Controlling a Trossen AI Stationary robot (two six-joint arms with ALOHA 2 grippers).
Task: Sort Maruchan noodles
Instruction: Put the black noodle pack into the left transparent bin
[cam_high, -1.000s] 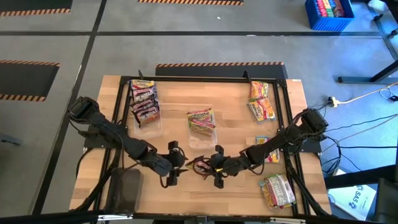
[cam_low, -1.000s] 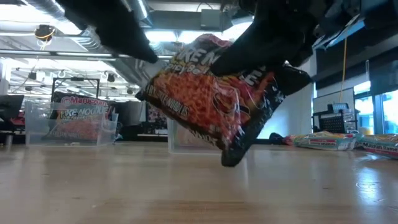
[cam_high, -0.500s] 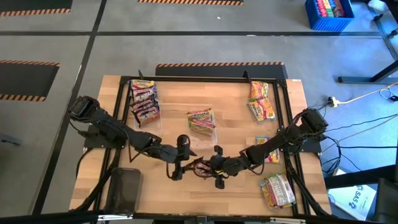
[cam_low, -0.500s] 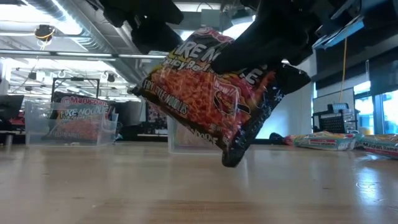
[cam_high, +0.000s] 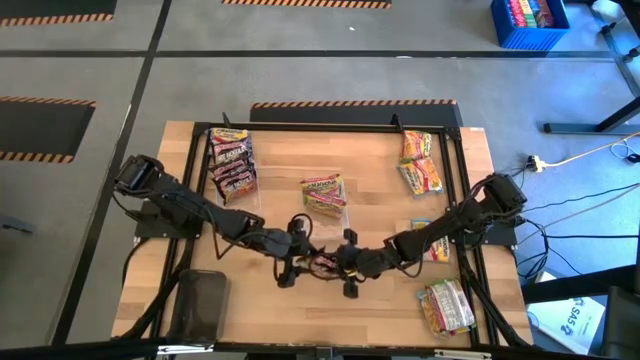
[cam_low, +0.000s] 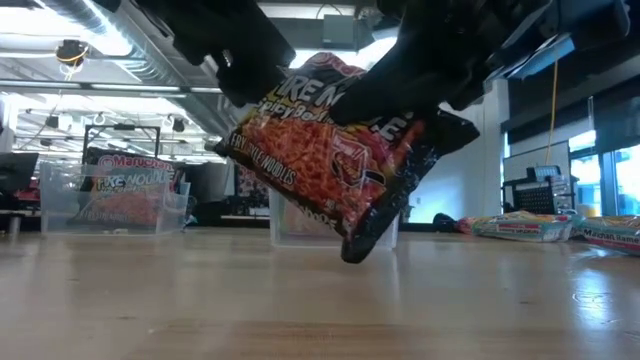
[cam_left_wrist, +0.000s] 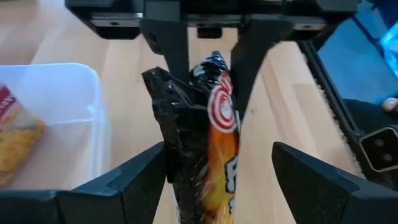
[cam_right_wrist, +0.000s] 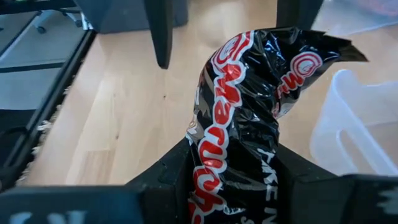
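Mid-air handover, front centre of table. Right gripper (cam_high: 347, 272) has its jaws clamped on one end of a dark packet (cam_low: 340, 160) of Maruchan noodles, black wrap with red-orange print, held edge-up and tilted, clear of the wooden table (cam_high: 470, 190) so nothing drags. The free end of that packet pokes out past the right jaws and sits between the fingers of the left gripper (cam_high: 291, 262), whose jaws stand wide on either side of it, not yet pinching as far as the left wrist view shows. My guess: the packet is offered edge-on so the left arm can close on a thin section and carry it to its own side. Just beyond the jaws, the middle clear tray (cam_high: 325, 222) holds a few yellow-orange packets (cam_high: 323, 192). Farther back on the left arm's side, another clear tray with dark maroon packets (cam_high: 232, 165), the likely home for the one in hand, judging by colour. On the right arm's side, unsorted packets lie loose: a heap (cam_high: 446, 305) near the front edge, more (cam_high: 420, 165) toward the far corner. Risk is a slip if the right lets go before the left has closed.
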